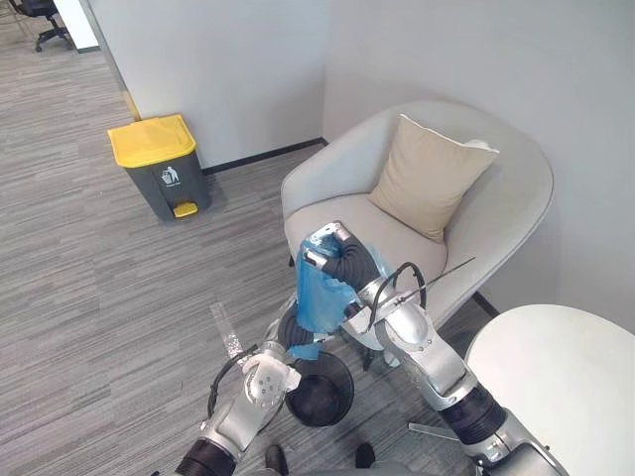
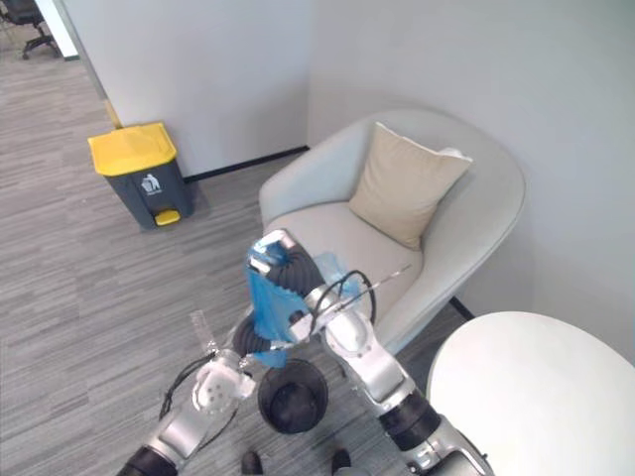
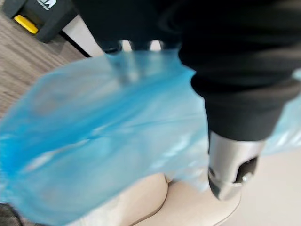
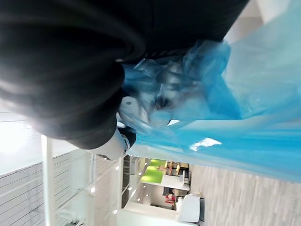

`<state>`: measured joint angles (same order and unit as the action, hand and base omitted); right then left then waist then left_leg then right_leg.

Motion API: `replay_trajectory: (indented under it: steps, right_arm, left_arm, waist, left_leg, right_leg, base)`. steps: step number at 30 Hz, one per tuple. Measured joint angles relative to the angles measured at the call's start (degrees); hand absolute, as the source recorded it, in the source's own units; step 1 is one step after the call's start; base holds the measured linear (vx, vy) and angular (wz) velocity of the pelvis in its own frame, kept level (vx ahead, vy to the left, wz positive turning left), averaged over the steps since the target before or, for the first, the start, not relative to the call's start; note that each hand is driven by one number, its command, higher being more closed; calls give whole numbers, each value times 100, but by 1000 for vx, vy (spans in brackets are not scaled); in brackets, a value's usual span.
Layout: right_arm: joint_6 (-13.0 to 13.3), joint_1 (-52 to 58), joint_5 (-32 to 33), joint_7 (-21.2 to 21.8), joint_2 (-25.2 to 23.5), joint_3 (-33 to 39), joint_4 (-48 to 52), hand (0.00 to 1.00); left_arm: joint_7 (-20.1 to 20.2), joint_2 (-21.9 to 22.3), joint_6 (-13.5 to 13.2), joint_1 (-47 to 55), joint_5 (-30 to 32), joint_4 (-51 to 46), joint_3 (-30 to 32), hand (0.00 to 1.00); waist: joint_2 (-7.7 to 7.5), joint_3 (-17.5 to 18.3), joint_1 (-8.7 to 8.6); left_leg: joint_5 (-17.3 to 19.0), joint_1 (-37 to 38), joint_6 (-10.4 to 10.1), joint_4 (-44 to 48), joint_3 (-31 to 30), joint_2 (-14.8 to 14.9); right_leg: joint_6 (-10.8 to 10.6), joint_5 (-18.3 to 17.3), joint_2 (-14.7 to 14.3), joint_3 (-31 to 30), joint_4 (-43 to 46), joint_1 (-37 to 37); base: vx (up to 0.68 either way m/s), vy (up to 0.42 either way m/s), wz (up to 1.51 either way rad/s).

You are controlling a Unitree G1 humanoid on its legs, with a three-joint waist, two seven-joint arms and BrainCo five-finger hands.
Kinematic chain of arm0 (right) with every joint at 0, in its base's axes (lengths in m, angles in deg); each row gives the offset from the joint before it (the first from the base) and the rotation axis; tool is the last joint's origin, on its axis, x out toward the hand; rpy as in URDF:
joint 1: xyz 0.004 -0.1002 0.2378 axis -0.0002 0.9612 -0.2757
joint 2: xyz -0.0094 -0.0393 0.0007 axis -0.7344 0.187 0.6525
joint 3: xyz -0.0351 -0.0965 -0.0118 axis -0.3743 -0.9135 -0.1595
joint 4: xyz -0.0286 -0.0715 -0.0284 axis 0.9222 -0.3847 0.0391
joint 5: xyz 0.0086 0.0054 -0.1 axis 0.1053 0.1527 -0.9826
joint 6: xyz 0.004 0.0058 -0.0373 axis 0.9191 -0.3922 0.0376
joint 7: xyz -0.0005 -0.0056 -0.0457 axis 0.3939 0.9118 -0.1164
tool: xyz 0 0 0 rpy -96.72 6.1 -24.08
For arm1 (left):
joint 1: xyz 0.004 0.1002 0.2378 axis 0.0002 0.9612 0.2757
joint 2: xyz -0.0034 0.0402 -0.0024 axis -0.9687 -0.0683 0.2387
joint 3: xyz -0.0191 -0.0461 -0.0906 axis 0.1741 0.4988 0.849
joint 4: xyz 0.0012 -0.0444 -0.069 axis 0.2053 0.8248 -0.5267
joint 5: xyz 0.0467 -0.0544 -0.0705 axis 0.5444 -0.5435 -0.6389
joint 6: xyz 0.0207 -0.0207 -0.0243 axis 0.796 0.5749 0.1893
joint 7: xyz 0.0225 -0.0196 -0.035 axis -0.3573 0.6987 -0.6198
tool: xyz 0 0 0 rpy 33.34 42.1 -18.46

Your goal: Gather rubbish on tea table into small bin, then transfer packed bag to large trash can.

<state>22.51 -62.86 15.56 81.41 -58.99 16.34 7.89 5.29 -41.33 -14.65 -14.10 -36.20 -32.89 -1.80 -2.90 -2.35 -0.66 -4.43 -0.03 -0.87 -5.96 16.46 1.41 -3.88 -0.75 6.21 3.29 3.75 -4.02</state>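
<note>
It looks like an office lounge: grey striped carpet floor (image 1: pixel 79 288), plain white walls (image 1: pixel 228 69), a wheeled office chair (image 1: pixel 45 22) down the corridor, a pale armchair (image 1: pixel 521 203) with a cushion (image 1: pixel 427 177), a round white table (image 1: pixel 571 392), and a yellow-lidded pedal bin (image 1: pixel 159 167).

Load unseen inside translucent blue plastic bag (image 1: pixel 322 288)
The bag covers most of the left hand (image 1: pixel 295 332); the black round small bin (image 1: pixel 325 399) is partly masked by that arm; a white round table (image 1: pixel 566 387) is cropped at four o'clock, a black office chair (image 1: pixel 45 15) at ten.
</note>
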Motion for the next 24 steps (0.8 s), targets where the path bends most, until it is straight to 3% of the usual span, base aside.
replay_trajectory:
  steps: [8, 12, 13, 19, 24]
  right_arm:
    - [-1, -59, 185, 31, -253, -240, 19, 100]
    - [0, -115, 253, 10, -467, -634, -26, 100]
    - [0, -115, 261, 13, -542, -770, -107, 100]
    - [0, -114, 545, -74, -625, -920, -173, 100]
    - [0, -114, 790, -74, -640, -967, -173, 100]
  left_arm:
    - [-10, 172, 0, 50, -119, -9, 55, 0]
    - [-132, 410, 165, -24, -78, 39, -42, 0]
    - [-195, 494, 227, -187, -5, 211, -115, 100]
    - [-689, 599, 447, -688, 120, 682, -196, 100]
    - [-801, 594, 480, -769, 110, 739, -196, 100]
  waist:
    - [7, 66, 32]
    - [-8, 84, 22]
    - [-19, 91, 24]
    - [-84, 134, -21]
    - [-123, 159, -32]
  left_leg:
    - [-54, 11, 15, -36, -1, -18]
    - [-44, 3, -19, -37, 6, 20]
    - [-46, -1, -31, -37, 5, 23]
    - [-61, -10, -43, -37, 36, 26]
    - [-67, -15, -33, -36, 73, 22]
  right_leg:
    - [-4, -4, 1, 7, 100, -35]
    - [-3, -5, 4, -16, 90, -94]
    - [3, -8, 4, -16, 85, -94]
    - [24, 30, -4, -69, 35, -104]
    - [-13, 83, -7, -107, -11, -109]
  base:
    - [-9, 2, 0]
    - [-41, 1, -1]
    - [0, 0, 0]
    - [-2, 0, -3]
    - [10, 0, -4]
